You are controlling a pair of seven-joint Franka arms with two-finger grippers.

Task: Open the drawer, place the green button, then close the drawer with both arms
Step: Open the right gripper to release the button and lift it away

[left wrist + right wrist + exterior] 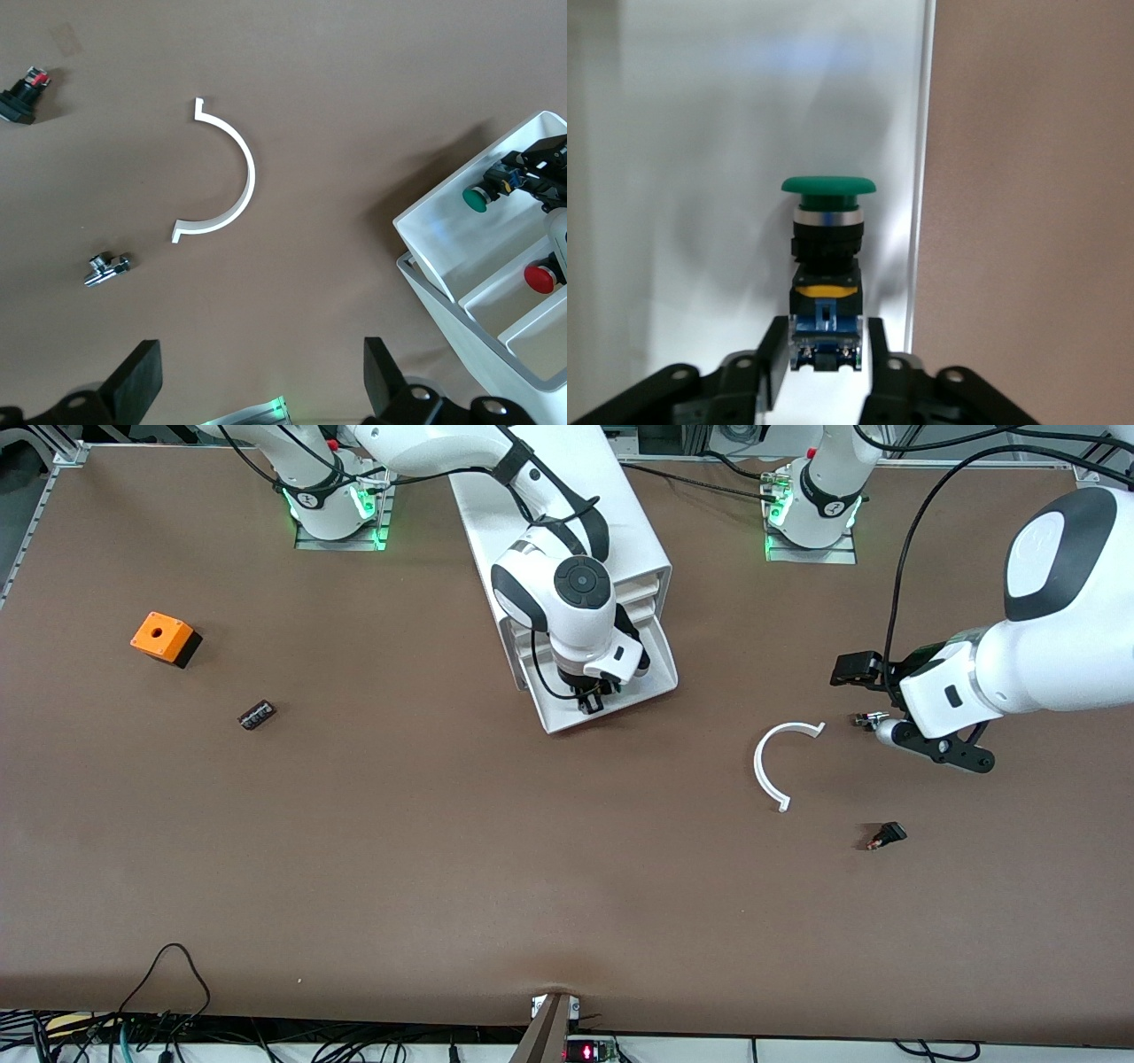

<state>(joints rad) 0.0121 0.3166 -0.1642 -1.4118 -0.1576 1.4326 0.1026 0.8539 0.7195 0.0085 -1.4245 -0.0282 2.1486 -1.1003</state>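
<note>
overhead, the front view shows one white cabinet (567, 522) with its lowest drawer (651, 677) pulled out, so opening looks done. the right pincer (592, 701) is down inside that drawer. the left pincer (921, 731) hovers over the bench (443, 850) toward the left arm's end, waiting. also lying there: one orange box (165, 638), one dark connector block (256, 715), one white curved strip (780, 762), one small black switch (887, 835).

next, the left wrist view: the left pincer's fingers (133, 381) stand wide apart, empty. one green button (478, 198) lies in the drawer's end compartment; one red button (540, 278) sits in the adjoining one. one small metal fitting (106, 270) lies near the strip.

finally, the right wrist view: the right pincer's fingers (775, 354) flank the button's blue base, seemingly just loosening. placing looks nearly complete; closing remains.
</note>
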